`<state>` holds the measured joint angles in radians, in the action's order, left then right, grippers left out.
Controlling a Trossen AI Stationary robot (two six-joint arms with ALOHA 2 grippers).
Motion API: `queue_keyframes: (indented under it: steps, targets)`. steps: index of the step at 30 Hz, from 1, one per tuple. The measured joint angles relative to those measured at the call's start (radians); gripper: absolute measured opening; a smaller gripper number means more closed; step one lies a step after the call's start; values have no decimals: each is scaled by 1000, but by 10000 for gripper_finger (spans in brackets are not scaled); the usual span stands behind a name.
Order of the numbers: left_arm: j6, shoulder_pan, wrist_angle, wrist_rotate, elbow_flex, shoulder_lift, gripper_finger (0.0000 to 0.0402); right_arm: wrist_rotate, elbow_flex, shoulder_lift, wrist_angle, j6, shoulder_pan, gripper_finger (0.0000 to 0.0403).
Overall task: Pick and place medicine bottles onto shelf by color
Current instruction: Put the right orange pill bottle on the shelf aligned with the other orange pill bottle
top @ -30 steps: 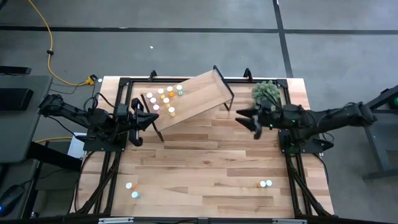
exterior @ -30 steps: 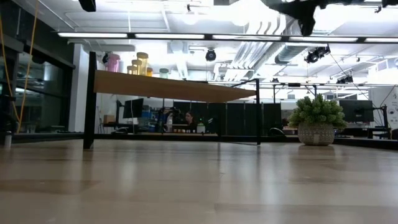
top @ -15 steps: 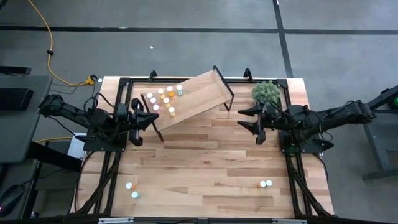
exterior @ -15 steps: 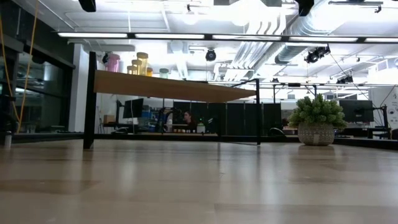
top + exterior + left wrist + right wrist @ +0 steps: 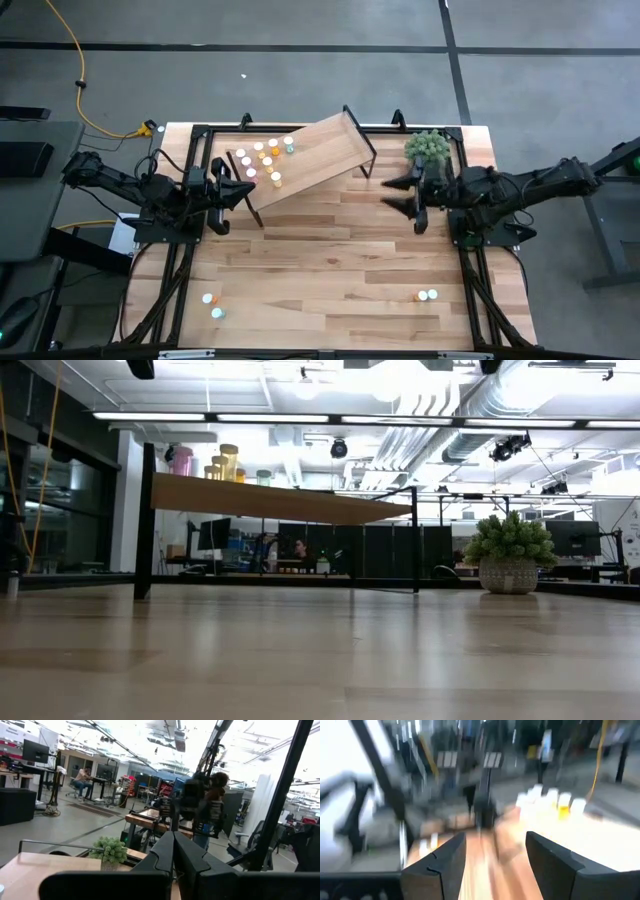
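right gripper point(image 5: 403, 193) open and empty near the table's right edge; send it to the near-edge bottles point(image 5: 427, 295), descending squarely over one cap

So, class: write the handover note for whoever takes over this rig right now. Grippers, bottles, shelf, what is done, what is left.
Left gripper: shut, empty, waiting at the table's left side by the shelf's end.
Right gripper: open, empty, held above the table beside the plant.
Shelf: stands askew at the back of the table.
Bottles on shelf: a cluster at its left end, orange, yellow, pink and teal in rows by color.
Left to do: two bottles at front left and two at front right sit on the tabletop and need shelving; grouping by color looks unfinished.
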<state>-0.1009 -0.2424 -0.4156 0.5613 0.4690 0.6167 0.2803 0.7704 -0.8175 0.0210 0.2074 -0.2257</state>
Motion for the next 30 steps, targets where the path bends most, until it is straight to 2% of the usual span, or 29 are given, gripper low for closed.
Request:
queue_keyframes:
  steps: [3,6,10,13,15,17,19,23,30]
  targets:
    - [0,0,0,0,0,0,0,-23,144,-82,350,85,-64,197]
    - [0,0,0,0,0,0,0,-114,266,-178,670,241,-142,197]
    - [0,0,0,0,0,0,0,-271,332,-302,923,433,-266,197]
    - [0,0,0,0,0,0,0,-365,322,-377,966,549,-368,197]
    - [0,0,0,0,0,0,0,-396,300,-424,956,656,-427,197]
    - [0,0,0,0,0,0,0,-420,283,-470,929,696,-474,197]
    - [0,0,0,0,0,0,0,-402,278,-513,916,686,-512,197]
    - [0,0,0,0,0,0,0,-297,277,-591,908,706,-555,197]
    - [0,0,0,0,0,0,0,-364,277,-718,881,709,-593,197]
